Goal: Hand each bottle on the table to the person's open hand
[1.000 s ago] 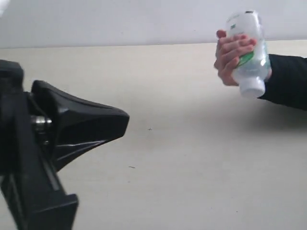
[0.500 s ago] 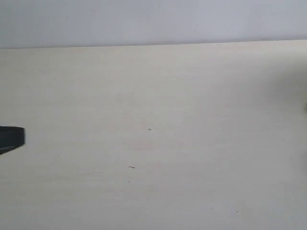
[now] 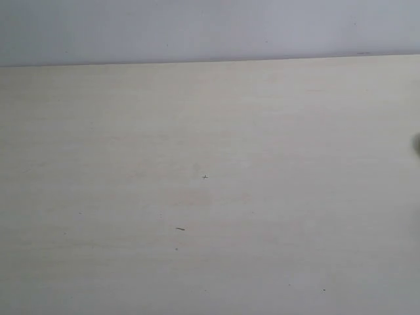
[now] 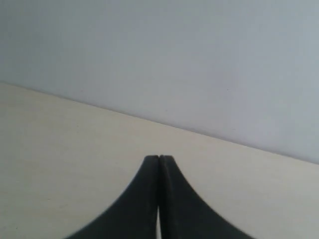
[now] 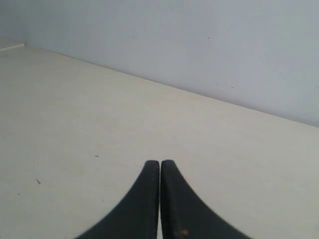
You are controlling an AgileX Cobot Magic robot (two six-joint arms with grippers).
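Exterior view: the table [image 3: 210, 197] fills nearly the whole picture, pale beige, running back to a straight far edge under a grey-white wall [image 3: 210, 29]. A short dark fleck [image 3: 180, 228] lies on it a little left of the middle, and a smaller speck [image 3: 205, 176] sits farther back. A small dark blur [image 3: 417, 146] touches the right border; what it is cannot be told.

Left wrist view: the left gripper [image 4: 159, 158] points toward the table's far edge and the wall. Its two black jaws are pressed together tip to tip and pinch nothing.

Right wrist view: the right gripper [image 5: 160, 162] has its jaws pressed together the same way, with nothing between them. The table stretches beyond to the wall.

Where the bottles and the person's hand are cannot be told from these views.
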